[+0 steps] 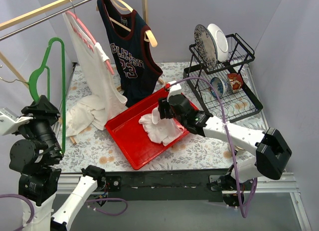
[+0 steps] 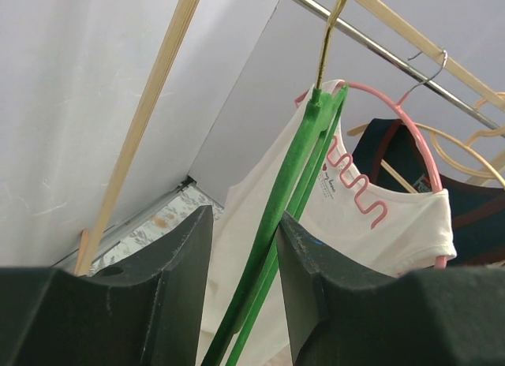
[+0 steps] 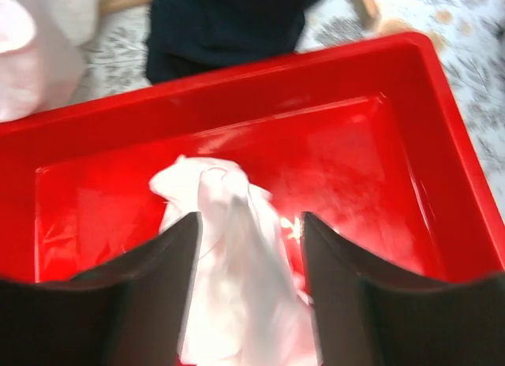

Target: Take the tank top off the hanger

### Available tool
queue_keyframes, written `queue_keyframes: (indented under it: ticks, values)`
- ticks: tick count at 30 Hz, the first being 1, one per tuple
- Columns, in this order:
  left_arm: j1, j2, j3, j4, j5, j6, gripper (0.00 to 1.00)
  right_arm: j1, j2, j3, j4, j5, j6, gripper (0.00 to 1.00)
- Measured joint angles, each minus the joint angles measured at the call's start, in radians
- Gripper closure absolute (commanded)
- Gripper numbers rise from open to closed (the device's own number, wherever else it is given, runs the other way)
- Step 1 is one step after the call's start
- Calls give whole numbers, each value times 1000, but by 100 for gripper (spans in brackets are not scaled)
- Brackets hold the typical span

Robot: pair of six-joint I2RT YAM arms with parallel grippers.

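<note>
An empty green hanger (image 1: 63, 81) is held off the rail at the left. My left gripper (image 1: 44, 105) is closed on the hanger's green arm (image 2: 296, 161). A white tank top (image 1: 97, 76) hangs on a pink hanger (image 1: 84, 29); both show in the left wrist view, the top (image 2: 394, 240) under the hanger (image 2: 418, 145). A crumpled white garment (image 1: 159, 125) lies in the red tray (image 1: 122, 134). My right gripper (image 1: 164, 109) is open just above it, and the garment (image 3: 213, 184) rises between its jaws (image 3: 249, 218).
A navy jersey (image 1: 130, 61) hangs on a wooden hanger behind the tray. A black dish rack (image 1: 224, 81) with plates and bowls stands at the right. The metal rail (image 1: 40, 19) and wooden frame cross the top left.
</note>
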State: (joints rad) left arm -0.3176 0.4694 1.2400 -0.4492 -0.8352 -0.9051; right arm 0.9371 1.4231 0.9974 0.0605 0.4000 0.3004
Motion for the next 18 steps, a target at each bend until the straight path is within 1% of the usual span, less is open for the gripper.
queue_keyframes:
  ticks: [1,5,8,14,18]
  values:
    - [0,3,0,-4,-2,-1,100,0,1,9,-33,22,8,1]
    - [0,30,7,-41,-18,-10,100,0,-23,58,-122,86,8,2]
    - [0,71,30,-91,-38,-21,100,0,-99,67,-149,100,2,2]
    - [-1,153,46,-198,-104,-53,100,0,-268,67,-134,57,-17,4]
    - [-1,234,76,-239,-153,-40,100,0,-311,67,-117,4,-19,5]
